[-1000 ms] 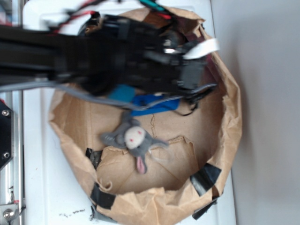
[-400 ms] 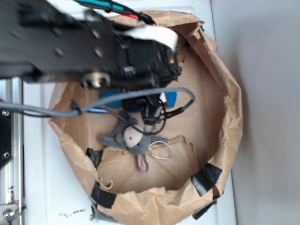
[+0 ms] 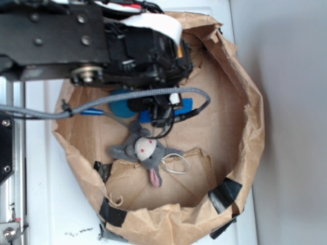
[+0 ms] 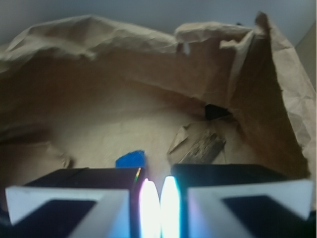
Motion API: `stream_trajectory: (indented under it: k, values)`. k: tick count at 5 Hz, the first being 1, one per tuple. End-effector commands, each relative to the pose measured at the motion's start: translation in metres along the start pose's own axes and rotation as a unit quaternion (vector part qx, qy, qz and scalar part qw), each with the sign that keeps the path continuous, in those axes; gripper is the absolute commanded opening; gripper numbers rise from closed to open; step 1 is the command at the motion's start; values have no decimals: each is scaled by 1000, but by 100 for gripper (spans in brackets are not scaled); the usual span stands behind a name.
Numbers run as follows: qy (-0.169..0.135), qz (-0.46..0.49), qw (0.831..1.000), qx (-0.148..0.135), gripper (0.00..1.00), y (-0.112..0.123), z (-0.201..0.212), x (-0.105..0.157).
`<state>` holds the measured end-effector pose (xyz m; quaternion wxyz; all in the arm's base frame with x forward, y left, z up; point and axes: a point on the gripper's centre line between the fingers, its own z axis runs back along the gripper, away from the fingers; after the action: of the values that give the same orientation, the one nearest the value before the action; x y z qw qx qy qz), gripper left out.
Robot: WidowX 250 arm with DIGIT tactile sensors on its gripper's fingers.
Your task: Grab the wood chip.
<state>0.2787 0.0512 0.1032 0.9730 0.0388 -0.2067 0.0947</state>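
Observation:
The wood chip (image 4: 204, 148) is a dark brown, rough sliver lying on the brown paper floor near the bag's far wall. In the wrist view it is ahead and to the right of my gripper (image 4: 159, 198). The jaws are pressed nearly together with nothing between them. In the exterior view the gripper (image 3: 159, 111) hangs low inside the paper bag (image 3: 245, 107), and the arm hides the chip.
A flat blue felt piece (image 4: 131, 158) lies just ahead of the left finger and also shows in the exterior view (image 3: 183, 105). A teal ball (image 3: 121, 105) and a grey plush mouse (image 3: 145, 150) lie nearby. A torn paper flap (image 4: 179, 138) sits beside the chip. Crumpled bag walls surround everything.
The wrist has drawn a little toward the top. The teal ball now shows beside the gripper. The plush mouse has not moved.

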Motion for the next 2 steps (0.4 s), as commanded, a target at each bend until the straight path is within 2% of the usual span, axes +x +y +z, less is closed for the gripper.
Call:
stream_trajectory:
  k: [1,2]
  values:
    - [18,66,997,33,100,5,-47,11]
    - [45,99,993,42,100,3,-65,1]
